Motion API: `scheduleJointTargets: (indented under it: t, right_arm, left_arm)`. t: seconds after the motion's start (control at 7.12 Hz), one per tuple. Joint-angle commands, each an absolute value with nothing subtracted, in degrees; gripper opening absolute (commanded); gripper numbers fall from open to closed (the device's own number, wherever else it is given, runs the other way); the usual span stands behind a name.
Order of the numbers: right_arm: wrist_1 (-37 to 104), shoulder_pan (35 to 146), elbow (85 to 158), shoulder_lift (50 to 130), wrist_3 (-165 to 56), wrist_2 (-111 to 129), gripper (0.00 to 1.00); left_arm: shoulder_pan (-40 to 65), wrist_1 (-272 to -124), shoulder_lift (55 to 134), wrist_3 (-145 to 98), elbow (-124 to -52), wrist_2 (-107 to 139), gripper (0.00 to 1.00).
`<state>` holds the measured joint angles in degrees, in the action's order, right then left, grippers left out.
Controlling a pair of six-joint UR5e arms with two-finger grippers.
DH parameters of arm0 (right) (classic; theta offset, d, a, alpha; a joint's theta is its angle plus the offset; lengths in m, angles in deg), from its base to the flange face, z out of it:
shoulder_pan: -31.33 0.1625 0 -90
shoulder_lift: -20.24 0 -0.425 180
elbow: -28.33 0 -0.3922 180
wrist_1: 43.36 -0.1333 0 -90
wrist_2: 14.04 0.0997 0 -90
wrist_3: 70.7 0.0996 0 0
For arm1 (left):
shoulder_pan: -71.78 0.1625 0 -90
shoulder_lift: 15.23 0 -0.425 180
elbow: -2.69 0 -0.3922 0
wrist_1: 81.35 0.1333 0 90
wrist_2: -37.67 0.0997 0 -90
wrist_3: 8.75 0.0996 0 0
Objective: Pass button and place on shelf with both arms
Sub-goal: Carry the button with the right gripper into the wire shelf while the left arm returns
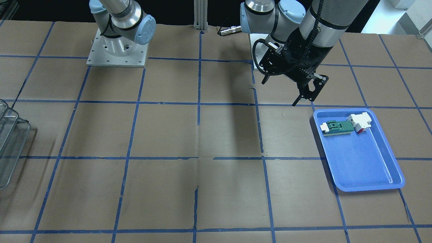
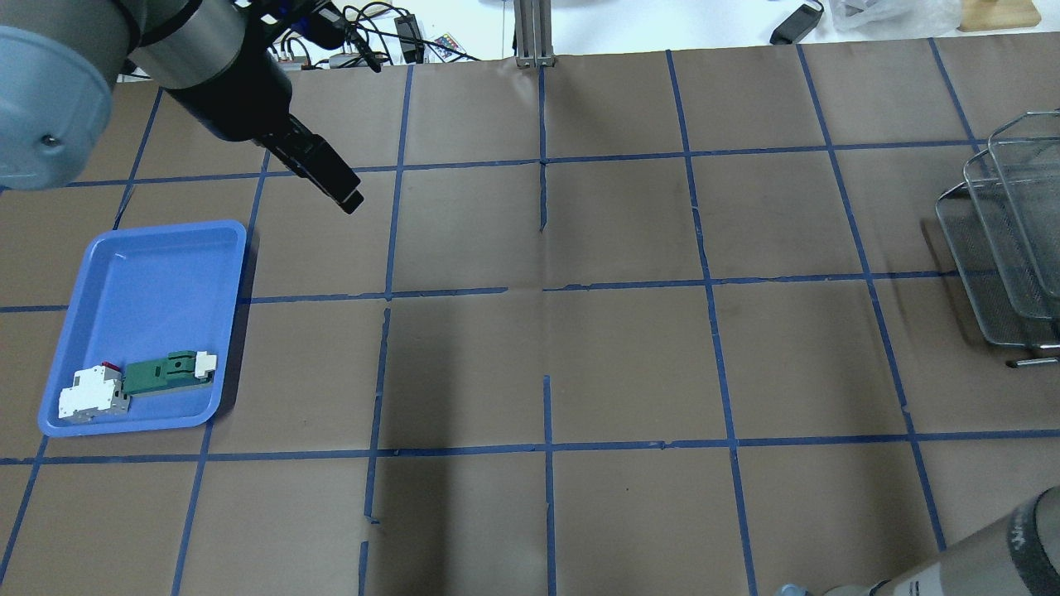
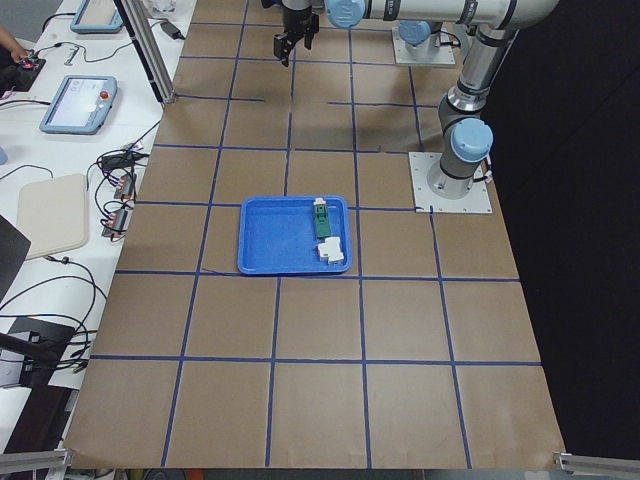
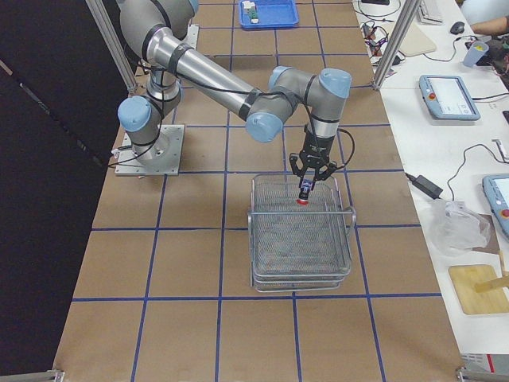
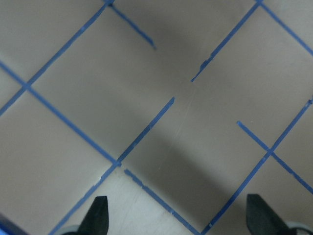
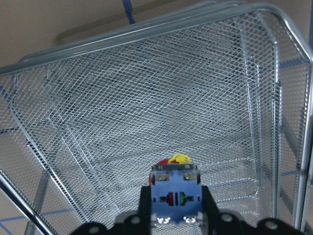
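My right gripper (image 4: 305, 189) is shut on the button (image 4: 304, 194), red cap pointing down, just above the top tier of the silver wire-mesh shelf (image 4: 302, 239). In the right wrist view the button (image 6: 176, 188) shows its clear bluish base, yellow bit and red cap between the black fingers (image 6: 145, 205), with the shelf's mesh (image 6: 146, 112) below it. My left gripper (image 1: 308, 91) is open and empty, hanging above the table near the robot's base; its fingertips (image 5: 100, 215) stand wide apart over bare paper. The shelf also shows at the overhead view's right edge (image 2: 1010, 240).
A blue tray (image 1: 364, 187) on the robot's left side holds a green-and-white flat part (image 1: 337, 127) and a white block with red (image 1: 360, 122). Brown paper with a blue tape grid covers the table. Operators' desks with tablets and cables lie beyond the far edge (image 4: 445, 95).
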<state>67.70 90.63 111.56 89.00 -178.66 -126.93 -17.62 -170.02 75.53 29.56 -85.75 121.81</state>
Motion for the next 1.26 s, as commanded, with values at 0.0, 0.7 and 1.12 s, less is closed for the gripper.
scheduleJointTargets:
  t: [0.0,0.7,1.12]
  right_arm:
    - [67.4,90.5,112.3,88.3,-178.5,-125.5,0.28]
    - [67.3,90.5,112.3,88.7,-178.5,-124.6,0.68]
    - [66.9,90.5,112.2,89.7,-178.4,-124.1,0.68]
  left_arm:
    - [-14.4,-174.8,74.0,19.9,-85.6,128.7,1.00]
    - [-15.7,-175.9,74.4,-6.3,-85.5,128.4,1.00]
    - [-17.4,-175.9,74.2,-7.1,-85.8,128.6,1.00]
